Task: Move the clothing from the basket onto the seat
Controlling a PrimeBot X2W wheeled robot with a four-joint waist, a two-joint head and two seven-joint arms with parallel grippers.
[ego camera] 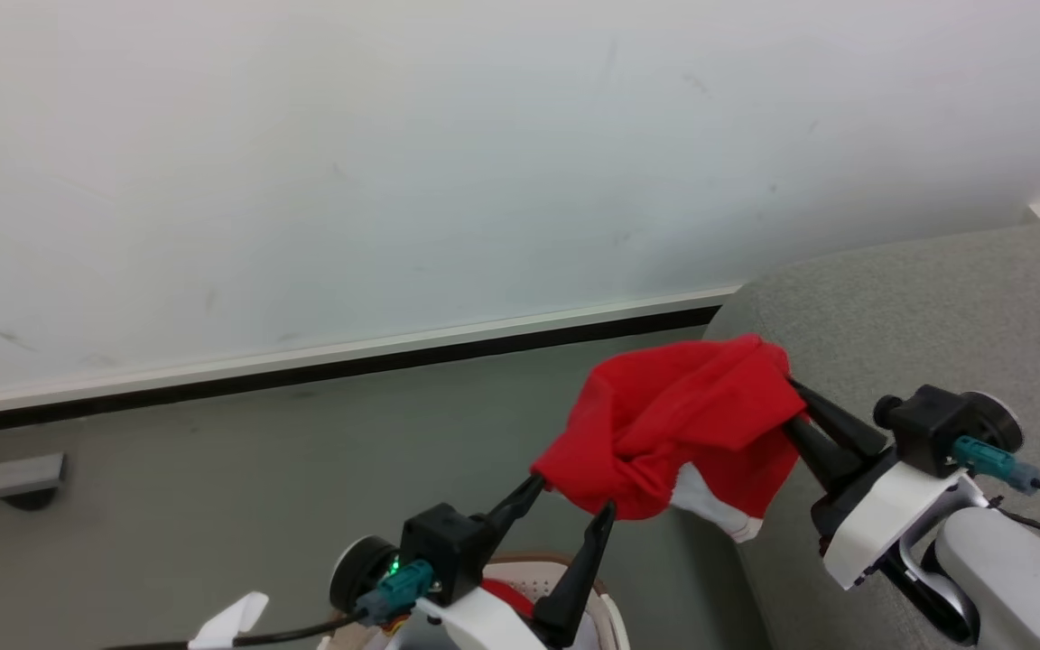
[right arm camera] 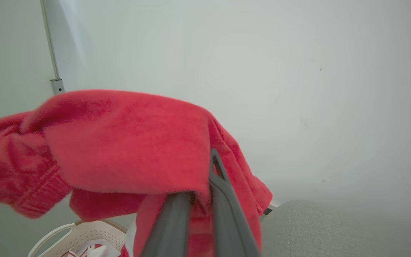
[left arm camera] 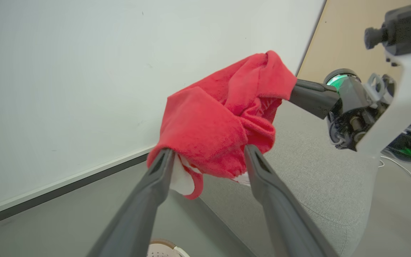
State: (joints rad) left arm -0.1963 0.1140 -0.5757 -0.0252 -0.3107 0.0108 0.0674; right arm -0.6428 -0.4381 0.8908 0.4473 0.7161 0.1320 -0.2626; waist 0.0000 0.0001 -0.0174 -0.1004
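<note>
Right gripper (ego camera: 791, 403) was clamped shut on the upper fold of the clothing (ego camera: 682, 424), carrying it alone. Left gripper (ego camera: 574, 493) stood wide open and held nothing, its fingertips (left arm camera: 162, 160) straddling the lower bunch and touching the cloth. The clothing hung in the air, above and clear of the basket (ego camera: 615, 623), right at the rounded edge of the seat (ego camera: 917, 307) but not resting on it.

Step in hand looked like the carry to the seat on the right arm. To do it well:
- left fingers should back out straight along their own line, so as not to snag the hanging white panel
- right grip should stay shut, since it pinched only a fold
- swing well inside the cushion edge
- lower until the fabric rests, then open
</note>
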